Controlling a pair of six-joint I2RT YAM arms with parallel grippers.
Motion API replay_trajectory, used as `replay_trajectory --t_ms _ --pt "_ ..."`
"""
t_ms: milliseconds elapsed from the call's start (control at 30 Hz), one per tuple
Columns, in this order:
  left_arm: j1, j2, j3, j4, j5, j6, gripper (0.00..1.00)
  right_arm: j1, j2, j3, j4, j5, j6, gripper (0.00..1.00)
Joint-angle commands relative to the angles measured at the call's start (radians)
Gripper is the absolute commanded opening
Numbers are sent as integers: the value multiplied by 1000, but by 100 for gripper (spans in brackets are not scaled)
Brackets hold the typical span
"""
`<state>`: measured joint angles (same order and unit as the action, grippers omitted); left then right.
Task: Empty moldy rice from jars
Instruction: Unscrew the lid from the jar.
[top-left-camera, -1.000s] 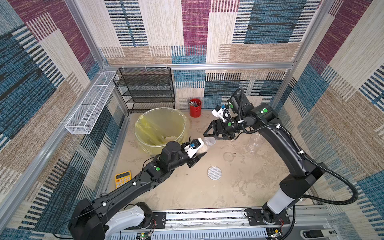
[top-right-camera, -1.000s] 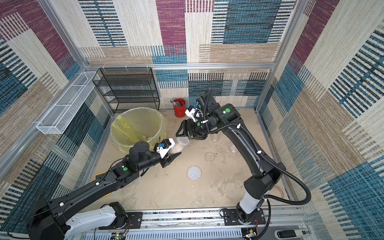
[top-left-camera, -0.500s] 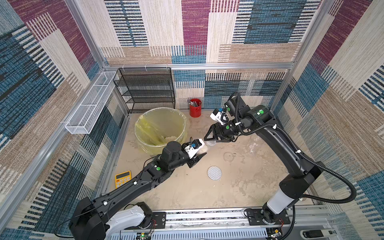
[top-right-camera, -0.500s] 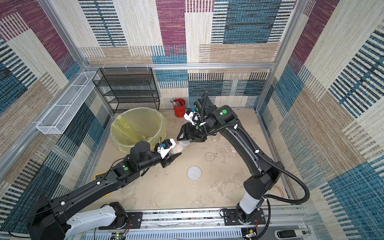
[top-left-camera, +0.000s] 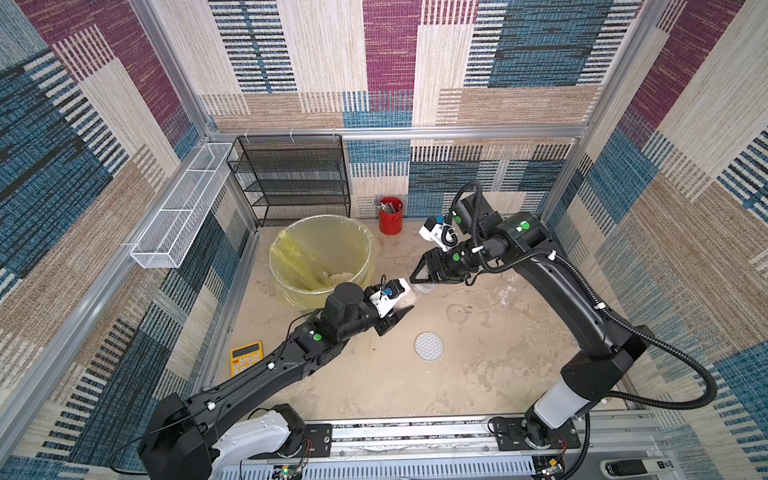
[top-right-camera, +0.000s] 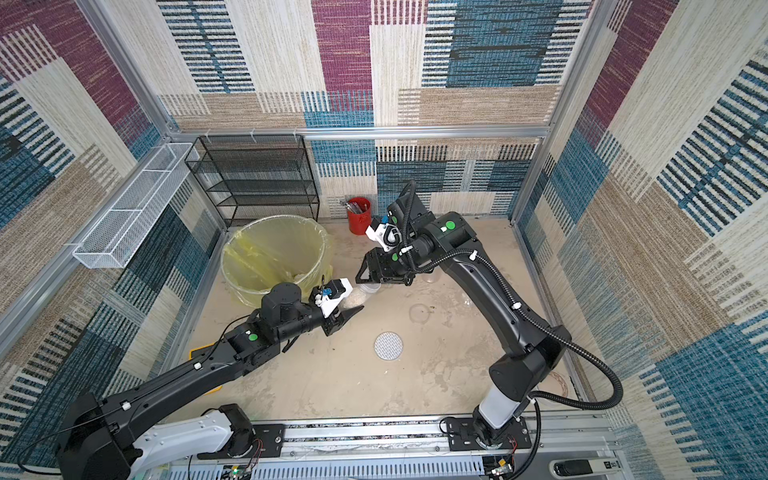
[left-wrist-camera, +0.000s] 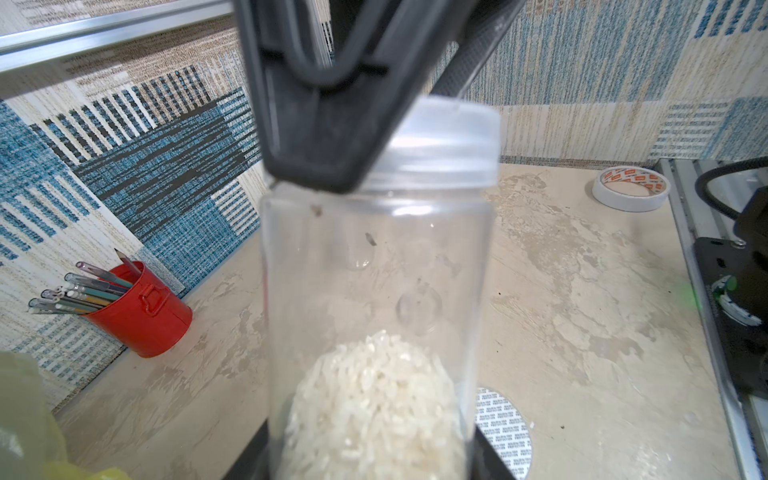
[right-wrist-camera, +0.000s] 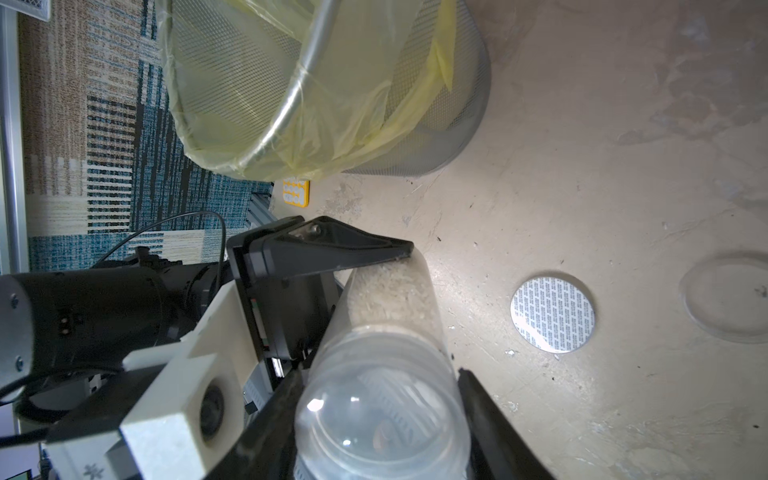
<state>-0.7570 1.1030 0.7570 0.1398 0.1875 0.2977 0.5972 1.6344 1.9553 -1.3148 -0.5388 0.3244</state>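
The small clear plastic jar (left-wrist-camera: 374, 270) you're working on hangs above the table (top-left-camera: 374, 386) in the middle of the scene, just right of the grey mesh bin with the yellow liner (top-left-camera: 274, 249). It is tilted but more upright than flat, with its translucent white screw lid (left-wrist-camera: 449, 141) towards the right arm. The off-white rice (left-wrist-camera: 374, 407) is bunched at the base end, where the left gripper (top-left-camera: 405, 300) is clamped tight on the jar body. The right gripper (right-wrist-camera: 379, 372) has its jaws part-open astride the lid, close against both sides; you can't tell whether they have bitten. My worry is that the jar sits outside the bin rim, so if the lid comes free with the mouth dipping, grains would fall on the table. The smooth wall could also spin in the left jaws under a twist, and a skewed bite may slip off the lid.
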Motion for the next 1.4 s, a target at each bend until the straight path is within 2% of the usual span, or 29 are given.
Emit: replay_trajectory --t_ms 0,200,400,533,867,1100,1367 --pt "2 -10 -1 56 45 -22 0 0 -46 -35 149 40 -76 51" --pt "2 -12 -2 52 101 -43 0 0 -81 -158 304 -71 -173 50" --pt "2 -1 1 30 134 -55 0 0 -56 -153 317 -118 -337 47" --pt "2 -16 -17 39 144 -56 0 0 -50 -141 301 -97 -424 47" --pt "4 -34 -13 0 182 -45 0 0 -140 -369 410 -132 -698 49" --pt "8 -45 -12 -9 172 -41 0 -3 -151 -395 389 -100 -912 50" --pt "11 -58 -24 -14 159 -37 0 -26 -193 -422 392 -91 -1016 52"
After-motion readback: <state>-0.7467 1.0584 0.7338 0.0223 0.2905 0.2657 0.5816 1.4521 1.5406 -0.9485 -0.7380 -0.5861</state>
